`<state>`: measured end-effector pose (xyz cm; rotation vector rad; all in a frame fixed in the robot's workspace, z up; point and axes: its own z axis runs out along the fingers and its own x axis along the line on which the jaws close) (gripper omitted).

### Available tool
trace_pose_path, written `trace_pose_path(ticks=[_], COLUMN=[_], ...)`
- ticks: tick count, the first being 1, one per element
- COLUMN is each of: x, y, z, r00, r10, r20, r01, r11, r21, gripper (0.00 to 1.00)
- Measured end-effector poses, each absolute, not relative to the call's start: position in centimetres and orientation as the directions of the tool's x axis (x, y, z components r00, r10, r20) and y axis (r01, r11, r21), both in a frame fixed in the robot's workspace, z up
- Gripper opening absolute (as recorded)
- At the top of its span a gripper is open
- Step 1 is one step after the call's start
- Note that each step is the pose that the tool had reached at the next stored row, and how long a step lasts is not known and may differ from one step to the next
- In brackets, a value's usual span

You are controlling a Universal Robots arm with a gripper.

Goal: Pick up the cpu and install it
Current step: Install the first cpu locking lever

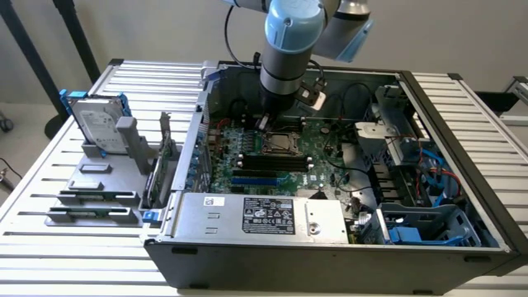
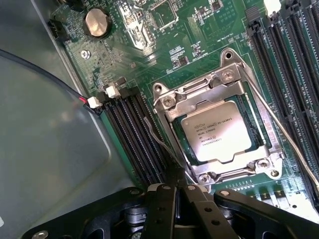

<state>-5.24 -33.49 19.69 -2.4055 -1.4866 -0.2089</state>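
- Fingers (image 2: 175, 191): black, pressed together with nothing between them, seen in the wrist view just beside the socket frame's edge; thin metal wire levers run past their tips.
- Cpu (image 2: 215, 130): small square chip with a shiny silver top and printed text, lying flat inside the socket on the motherboard, apart from the fingers.
- Socket frame (image 2: 199, 94): silver metal bracket with screws at its corners, surrounding the cpu on all sides.
- Memory slots (image 2: 134, 134): rows of long black slots beside the socket, with a further set on the socket's other side.
- Motherboard (image 2: 149, 59): green board carrying the socket; a round coin battery (image 2: 96, 22) sits near one corner.
- Arm (image 1: 290, 49): grey and pale blue, reaching down into the open computer case (image 1: 330, 260) above the socket area.
- Power supply (image 1: 264, 216): silver labelled box along the near wall of the case in the exterior view.
- Hard drive (image 1: 97, 127): silver with blue side rails, standing upright in a grey holder on the exterior view's left, outside the case.
- Desk (image 1: 49, 185): slatted metal surface carrying the case and the holder.
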Motion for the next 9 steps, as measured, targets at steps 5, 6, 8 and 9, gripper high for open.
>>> trace_pose_path(ticks=[5, 6, 8, 9], x=[-5.08, -5.01, -4.86, -4.8], y=[-33.48, -33.49, -33.48, -33.48], z=[19.67, 19.66, 19.63, 19.61], r00=[0.454, 0.454, 0.454, 0.454], r10=[0.847, 0.847, 0.847, 0.847], r20=[0.276, 0.276, 0.275, 0.275], r01=[0.89, 0.89, 0.89, 0.89], r11=[-0.417, -0.417, -0.418, -0.418], r21=[-0.183, -0.183, -0.183, -0.183], gripper=[0.11, 0.11, 0.11, 0.11])
